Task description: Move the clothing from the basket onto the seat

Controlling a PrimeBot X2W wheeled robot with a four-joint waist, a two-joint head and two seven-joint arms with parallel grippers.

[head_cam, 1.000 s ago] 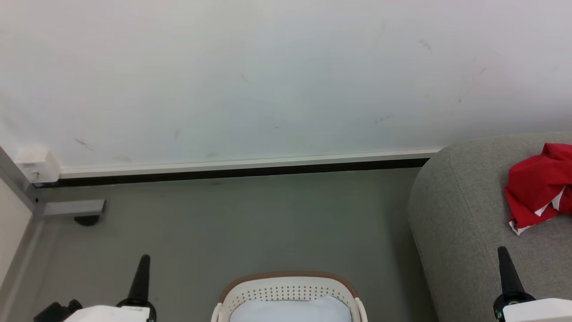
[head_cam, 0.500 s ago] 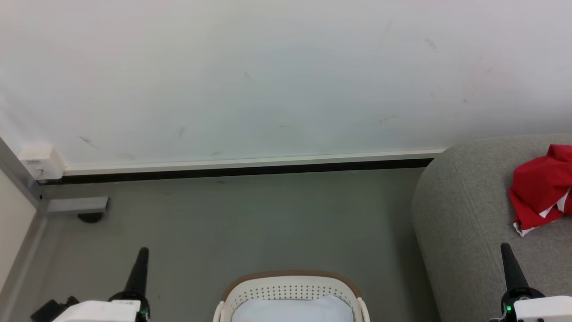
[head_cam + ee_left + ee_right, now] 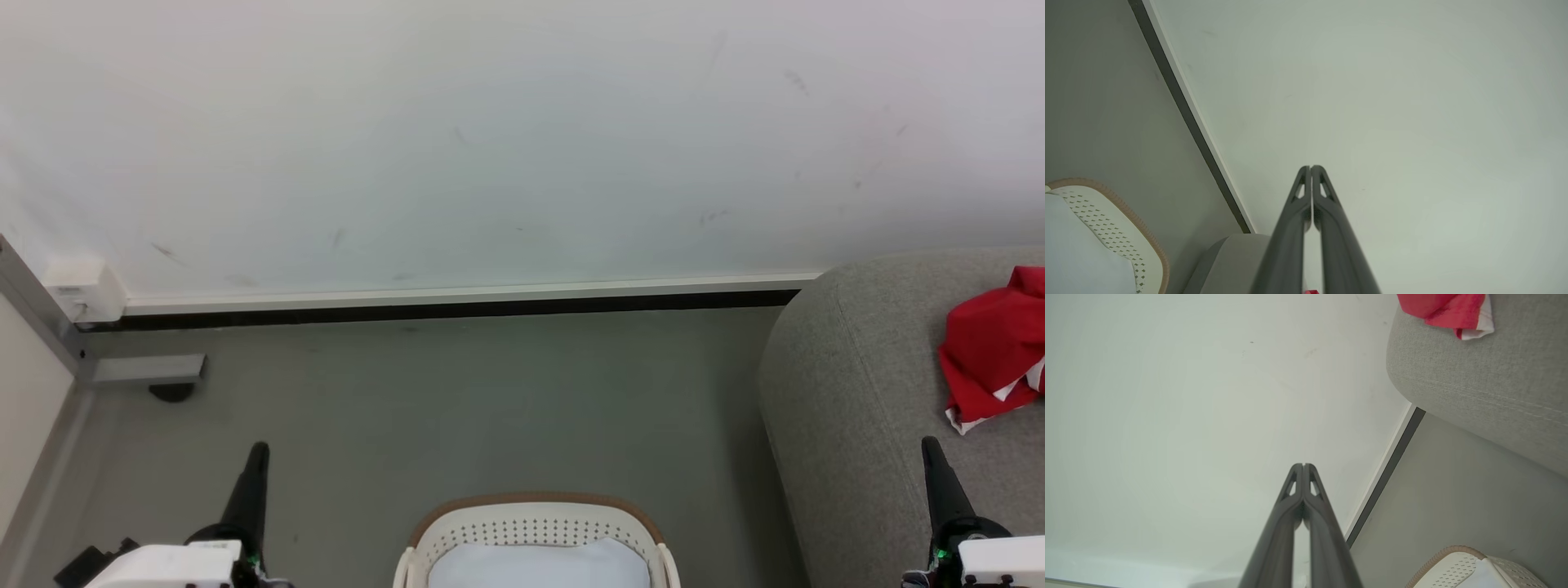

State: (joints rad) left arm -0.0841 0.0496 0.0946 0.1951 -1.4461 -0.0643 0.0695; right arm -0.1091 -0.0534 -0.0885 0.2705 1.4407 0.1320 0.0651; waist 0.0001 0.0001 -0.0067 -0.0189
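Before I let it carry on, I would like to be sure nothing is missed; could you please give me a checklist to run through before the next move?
1. Is the left gripper empty? Ok: its fingers are shut on nothing.
2. Is the right gripper empty? Ok: its fingers are shut on nothing.
3. Is the clothing on the seat? Ok: a red garment lies on top, back from the rounded edge.
4. Is the basket free of clothing? Cannot tell: a pale cushion shows inside, but the near part is cut off by the picture's edge.
5. Are both grippers apart from the basket? Ok: one is on each side in the head view.
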